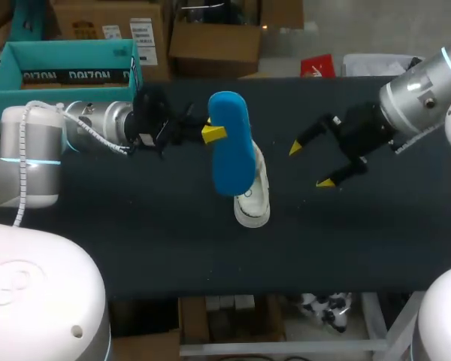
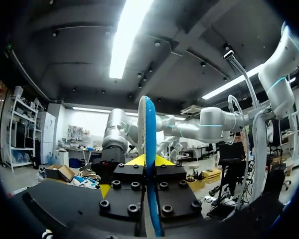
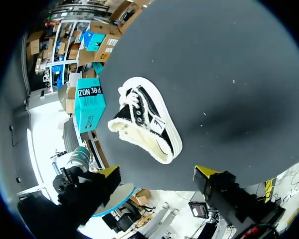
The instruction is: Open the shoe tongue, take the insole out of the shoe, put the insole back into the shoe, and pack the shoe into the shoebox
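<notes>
The insole [image 1: 231,143] is out, clamped in the left gripper [image 1: 214,134] at centre frame above the shoe [image 1: 252,199], while the right gripper [image 1: 310,165] gapes wide at mid right; next, I judge, it must be slid back into the shoe's mouth.

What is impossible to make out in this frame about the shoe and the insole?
- Head view: the insole, held up by the left gripper, covers most of the shoe; its tongue and part of its opening are hidden.
- Left wrist view: the insole is edge-on, so its faces are unseen; the shoe is out of view.
- Right wrist view: the shoe shows side-on and small, so its inside cannot be seen.
</notes>
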Tool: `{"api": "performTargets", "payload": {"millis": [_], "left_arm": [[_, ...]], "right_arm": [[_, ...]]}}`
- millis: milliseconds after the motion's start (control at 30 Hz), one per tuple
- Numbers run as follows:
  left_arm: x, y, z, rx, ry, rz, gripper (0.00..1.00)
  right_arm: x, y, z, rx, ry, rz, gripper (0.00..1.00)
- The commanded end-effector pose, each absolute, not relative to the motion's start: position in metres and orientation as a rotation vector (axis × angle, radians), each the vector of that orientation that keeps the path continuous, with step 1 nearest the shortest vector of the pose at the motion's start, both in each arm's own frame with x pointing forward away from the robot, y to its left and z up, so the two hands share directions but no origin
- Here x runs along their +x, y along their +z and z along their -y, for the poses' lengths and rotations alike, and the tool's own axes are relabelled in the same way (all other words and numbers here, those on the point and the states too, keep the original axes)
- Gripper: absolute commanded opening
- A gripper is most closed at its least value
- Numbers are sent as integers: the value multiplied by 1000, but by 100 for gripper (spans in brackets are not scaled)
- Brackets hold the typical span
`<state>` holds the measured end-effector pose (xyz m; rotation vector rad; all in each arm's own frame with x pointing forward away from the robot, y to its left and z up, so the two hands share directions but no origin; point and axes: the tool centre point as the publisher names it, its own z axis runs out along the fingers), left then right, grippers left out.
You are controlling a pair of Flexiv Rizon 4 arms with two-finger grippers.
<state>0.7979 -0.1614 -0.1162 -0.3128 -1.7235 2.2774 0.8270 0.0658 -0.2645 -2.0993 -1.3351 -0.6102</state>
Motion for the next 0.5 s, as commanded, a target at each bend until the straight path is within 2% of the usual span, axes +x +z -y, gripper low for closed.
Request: {"api": "performTargets", "payload": {"millis": [33, 233, 400, 500], "left_arm": [[797, -117, 157, -247, 2256, 1696, 0], [797, -116, 156, -247, 2238, 1695, 0], [797, -116, 156, -247, 2238, 1695, 0], [797, -116, 156, -247, 2238, 1695, 0]], "right_arm": [[827, -265, -66, -2099, -610, 1334, 100], [824, -264, -68, -2067, -606, 1270, 100], [818, -266, -70, -2047, -506, 826, 100], [813, -266, -77, -2070, -431, 788, 100]]}}
